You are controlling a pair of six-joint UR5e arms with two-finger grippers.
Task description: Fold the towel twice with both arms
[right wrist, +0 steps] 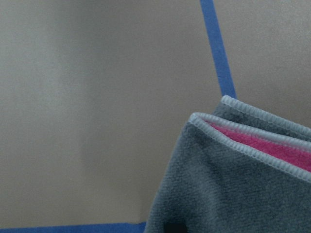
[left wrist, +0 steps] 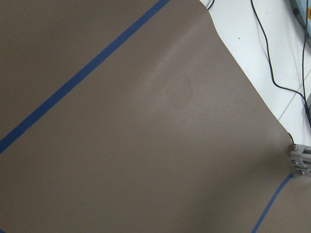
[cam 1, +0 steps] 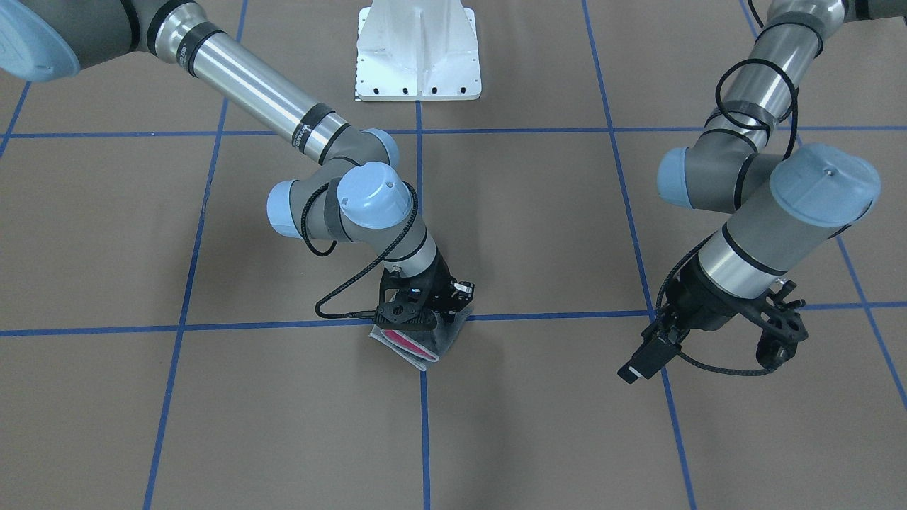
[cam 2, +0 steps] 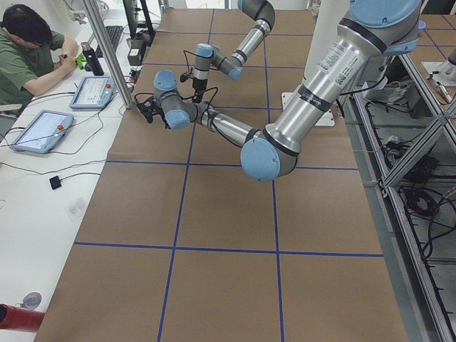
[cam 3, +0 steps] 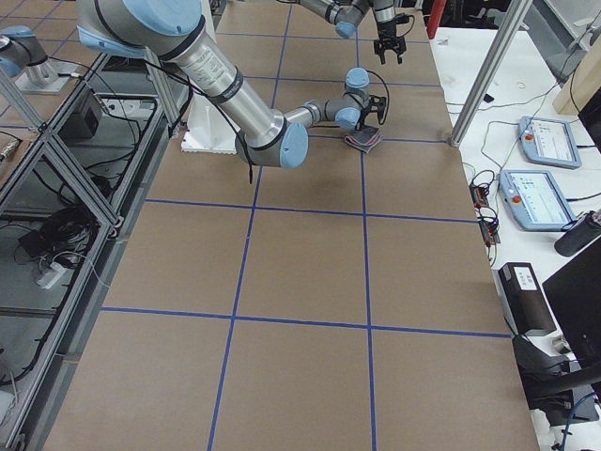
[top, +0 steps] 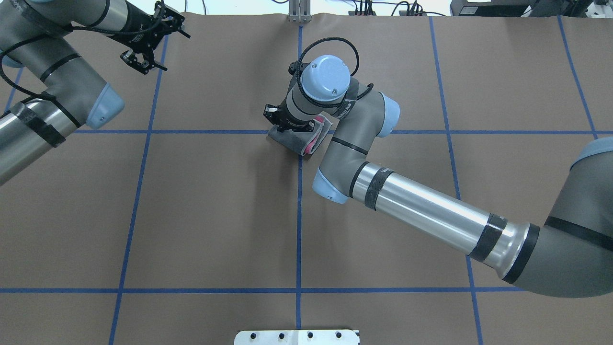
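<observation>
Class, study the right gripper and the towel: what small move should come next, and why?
Probably the right gripper should release any hold and lift straight up: the towel already lies as a small layered stack, and the left gripper hangs well aside.

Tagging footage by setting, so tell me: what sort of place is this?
Likely a robotics lab: table with blue tape grid, touchscreen pendants on a side bench, a person seated there.

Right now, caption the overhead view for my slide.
Right arm's black two-finger pincer at the folded grey-and-pink terry towel on a blue tape line; left pincer far aside.
</observation>
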